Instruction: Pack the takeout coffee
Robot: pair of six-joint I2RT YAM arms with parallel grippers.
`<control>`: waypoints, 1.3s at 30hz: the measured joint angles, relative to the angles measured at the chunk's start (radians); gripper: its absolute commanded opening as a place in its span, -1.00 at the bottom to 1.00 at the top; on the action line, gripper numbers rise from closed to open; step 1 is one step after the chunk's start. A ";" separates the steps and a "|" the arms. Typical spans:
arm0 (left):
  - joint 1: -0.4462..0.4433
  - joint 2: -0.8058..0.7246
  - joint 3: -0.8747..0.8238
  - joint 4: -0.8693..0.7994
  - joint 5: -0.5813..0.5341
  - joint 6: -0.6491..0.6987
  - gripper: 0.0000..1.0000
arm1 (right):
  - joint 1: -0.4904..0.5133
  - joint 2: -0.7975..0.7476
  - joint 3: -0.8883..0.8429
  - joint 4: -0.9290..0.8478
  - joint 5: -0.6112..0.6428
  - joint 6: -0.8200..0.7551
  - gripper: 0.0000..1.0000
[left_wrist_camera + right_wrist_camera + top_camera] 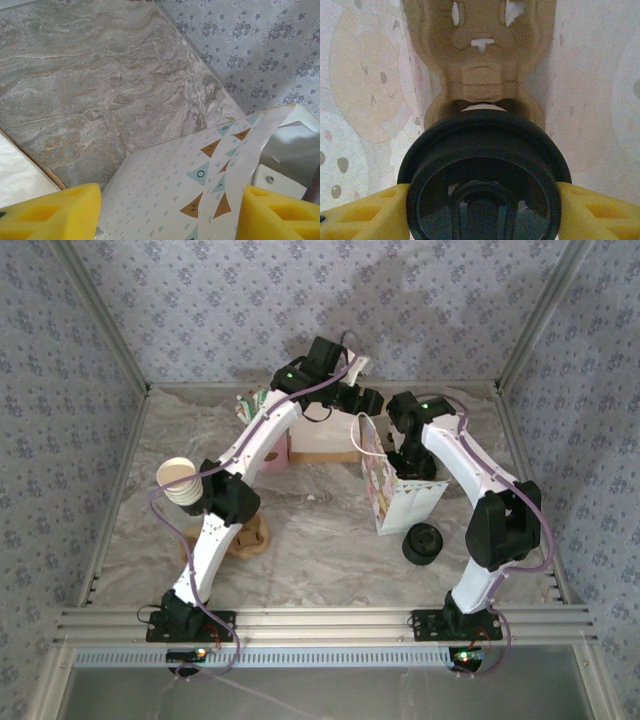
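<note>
I'm at the lowering step. My right gripper (482, 207) is clamped on the takeout coffee (482, 160), a small paper cup of which I mostly see the round black plastic lid, with a yellow finger (365, 215) pressed against each side. The cup hangs inside the white patterned paper bag (405, 502), above the brown moulded-cardboard cup carrier (480, 70) lying at the bag's bottom. I cannot tell from here whether the cup's base touches the carrier. To do this well I would go straight down, slowly, with the cup upright and the lid level. I would aim the base at the rounded recess just beyond the lid and let go only once I judge it seated. Any sideways drift risks scraping the bag's inner wall (355, 110) and tipping the bag. In the overhead view the right arm arches up from its base and folds steeply down at the wrist into the bag's mouth. The left arm stretches long over the marble-patterned table (100, 90) toward the back, its wrist turned toward the bag. The left gripper (165, 212) is spread wide. The bag's bunting-printed side and paper handle (260, 135) lie between its fingers unpinched, so I judge it gives the bag no firm support.
</note>
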 measured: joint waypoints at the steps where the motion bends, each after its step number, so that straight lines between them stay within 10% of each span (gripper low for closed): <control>1: 0.000 0.000 0.000 0.000 0.000 0.000 0.36 | 0.000 0.000 0.000 0.000 0.000 0.000 0.34; 39: 0.000 0.000 0.000 0.000 0.000 0.000 0.37 | -0.005 0.013 -0.048 0.067 -0.012 -0.008 0.32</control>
